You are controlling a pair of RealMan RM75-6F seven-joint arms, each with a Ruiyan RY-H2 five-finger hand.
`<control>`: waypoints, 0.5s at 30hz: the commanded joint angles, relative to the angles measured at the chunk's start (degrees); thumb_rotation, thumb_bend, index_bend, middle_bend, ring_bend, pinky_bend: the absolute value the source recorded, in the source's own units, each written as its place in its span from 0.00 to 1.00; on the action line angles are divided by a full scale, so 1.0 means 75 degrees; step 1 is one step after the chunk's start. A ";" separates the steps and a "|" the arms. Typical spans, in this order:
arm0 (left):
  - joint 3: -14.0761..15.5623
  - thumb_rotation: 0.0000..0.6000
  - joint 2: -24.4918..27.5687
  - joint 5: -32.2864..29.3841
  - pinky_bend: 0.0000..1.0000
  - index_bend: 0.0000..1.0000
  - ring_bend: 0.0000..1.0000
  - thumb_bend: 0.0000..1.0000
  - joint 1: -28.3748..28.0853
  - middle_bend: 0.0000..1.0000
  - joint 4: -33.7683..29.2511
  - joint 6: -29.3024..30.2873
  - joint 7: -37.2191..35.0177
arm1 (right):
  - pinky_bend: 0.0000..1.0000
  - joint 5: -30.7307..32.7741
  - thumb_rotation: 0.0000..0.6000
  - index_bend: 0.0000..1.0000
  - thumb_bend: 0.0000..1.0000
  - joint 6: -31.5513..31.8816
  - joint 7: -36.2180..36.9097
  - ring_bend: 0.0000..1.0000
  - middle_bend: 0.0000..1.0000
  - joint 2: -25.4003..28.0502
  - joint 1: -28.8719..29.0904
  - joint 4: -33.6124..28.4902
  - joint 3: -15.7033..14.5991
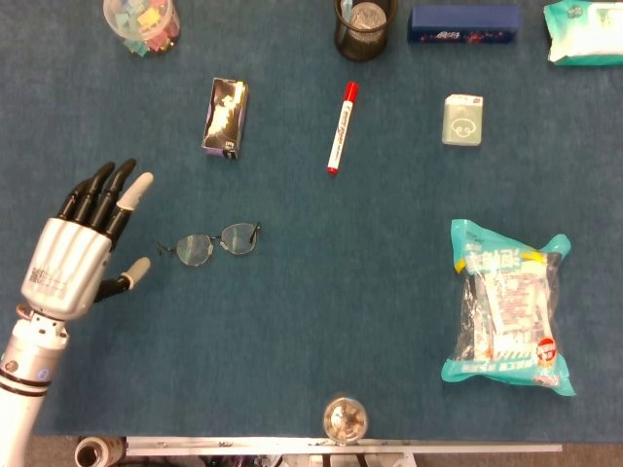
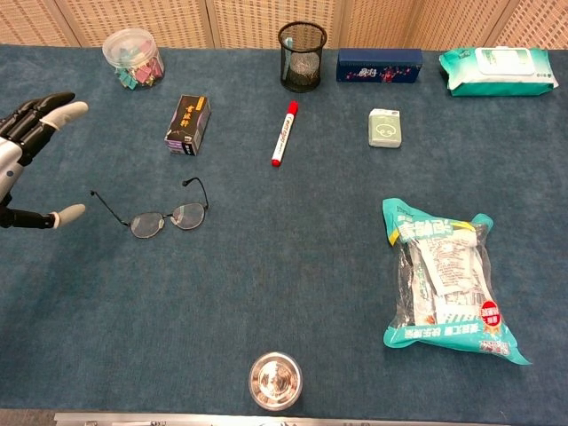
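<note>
My left hand (image 1: 76,255) hovers at the table's left side, fingers spread and holding nothing; in the chest view only the left hand's (image 2: 22,151) fingers show at the left edge. A pair of wire-rimmed glasses (image 1: 210,243) lies just right of it, arms unfolded, untouched. The glasses (image 2: 165,216) lie flat on the blue cloth. A small dark box (image 1: 225,117) lies farther up. My right hand is in neither view.
A red-capped marker (image 1: 341,126), a mesh pen cup (image 1: 364,25), a dark blue case (image 1: 462,23), a small pale green box (image 1: 462,119), a wipes pack (image 1: 584,31), a clip jar (image 1: 142,23), a teal snack bag (image 1: 507,306) and a metal cup (image 1: 345,419) lie about.
</note>
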 commanded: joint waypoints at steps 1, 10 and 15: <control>-0.0027 1.00 0.0254 -0.0344 0.17 0.00 0.00 0.28 0.0158 0.00 -0.0543 -0.0192 0.0198 | 0.36 -0.0046 1.00 0.31 0.37 0.0051 0.0000 0.26 0.33 0.0010 0.0008 -0.0030 0.0008; -0.0192 1.00 0.0767 -0.1507 0.17 0.00 0.00 0.33 0.0512 0.00 -0.1994 -0.0731 0.1368 | 0.36 -0.0142 1.00 0.31 0.37 0.0190 -0.0056 0.26 0.33 0.0192 0.0056 -0.0217 0.0083; -0.0405 1.00 0.0696 -0.1969 0.17 0.00 0.00 0.32 0.0482 0.00 -0.1985 -0.1063 0.1559 | 0.36 -0.0095 1.00 0.31 0.37 0.0146 -0.0099 0.26 0.33 0.0231 0.0095 -0.0254 0.0110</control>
